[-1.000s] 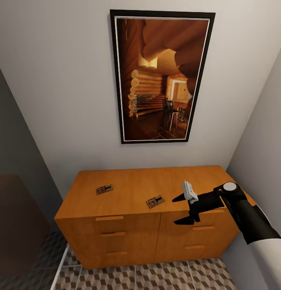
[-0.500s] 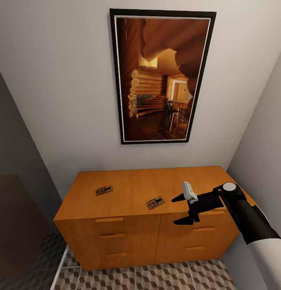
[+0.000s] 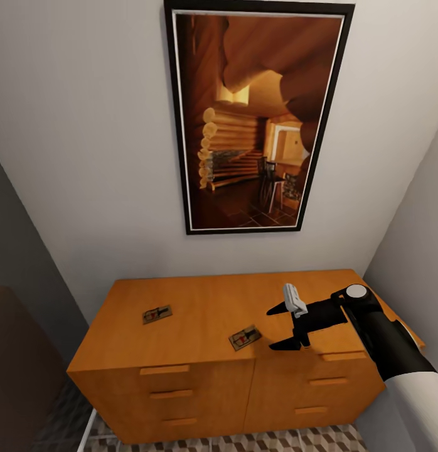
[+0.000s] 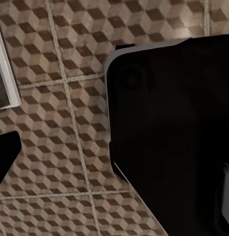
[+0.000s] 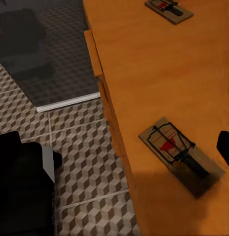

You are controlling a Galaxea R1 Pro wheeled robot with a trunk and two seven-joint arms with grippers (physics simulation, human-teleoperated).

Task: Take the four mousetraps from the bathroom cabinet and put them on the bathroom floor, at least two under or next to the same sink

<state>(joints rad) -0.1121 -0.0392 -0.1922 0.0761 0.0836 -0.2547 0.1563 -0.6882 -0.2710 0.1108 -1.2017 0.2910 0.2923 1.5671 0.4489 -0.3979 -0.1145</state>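
Observation:
Two mousetraps lie flat on top of the orange-brown cabinet [image 3: 200, 301]: one at the left [image 3: 157, 314], one close to the front edge [image 3: 245, 337]. My right gripper [image 3: 270, 328] hovers open just right of the front trap, empty, fingers pointing left over the cabinet top. In the right wrist view the front mousetrap [image 5: 180, 155] lies close ahead, the other mousetrap [image 5: 168, 10] farther along the cabinet top [image 5: 158, 73]. The bathroom floor [image 4: 60, 123] fills much of the left wrist view, where one dark fingertip [image 4: 6, 157] of my left gripper sits at the picture's edge. The sink is out of view.
A large framed picture [image 3: 256, 119] hangs above the cabinet. A wall [image 3: 413, 251] closes in right of the cabinet and a dark glass panel [image 3: 24, 326] stands at its left. Cube-patterned tiles [image 3: 294, 439] run in front of the closed drawers. My dark base [image 5: 20, 191] stands below.
The whole head view has shifted: the camera moved closer to the cabinet and wall. The right gripper now sits nearer the front mousetrap. Both traps lie where they were.

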